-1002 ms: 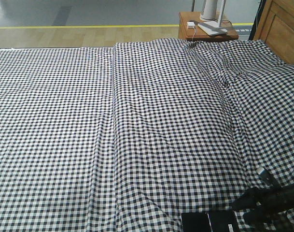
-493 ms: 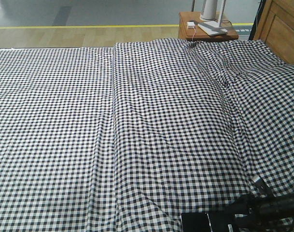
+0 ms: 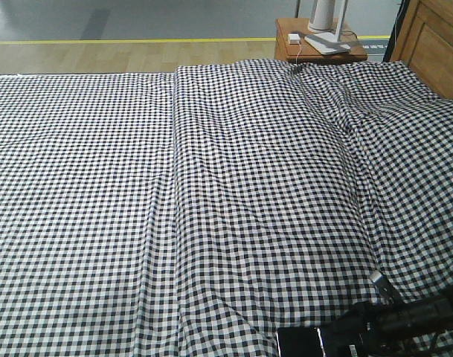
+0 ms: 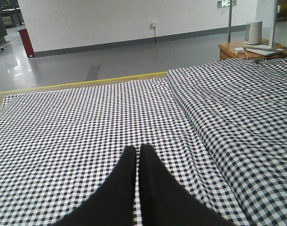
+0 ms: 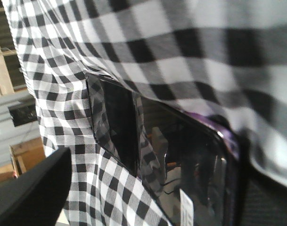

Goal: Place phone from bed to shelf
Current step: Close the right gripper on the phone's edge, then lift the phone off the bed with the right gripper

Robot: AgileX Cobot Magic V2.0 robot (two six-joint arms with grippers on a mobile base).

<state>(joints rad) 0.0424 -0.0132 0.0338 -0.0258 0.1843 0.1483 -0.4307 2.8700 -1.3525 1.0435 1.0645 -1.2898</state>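
My right fingers (image 5: 37, 188) are spread wide and pinch nothing. They sit low over the bed (image 3: 211, 186), which is covered in a wrinkled black-and-white checked sheet. The phone (image 5: 190, 160) lies flat on that sheet in the gap between them. One finger is to its left, and a dark blur on its right looks like the other finger, though I cannot tell whether either touches it. The phone's glossy black face mirrors the checks, and a small white sticker (image 5: 185, 207) marks it. From the front camera, the right fingers (image 3: 360, 327) reach in from the right at the near edge of the bed, with the phone (image 3: 300, 343) just to their left.

My left fingers (image 4: 137, 157) are pressed together, tips touching, over open sheet. Far ahead of them and to the right stands a nightstand (image 4: 249, 47) carrying white objects. A wooden headboard (image 3: 434, 44) is just beside it.
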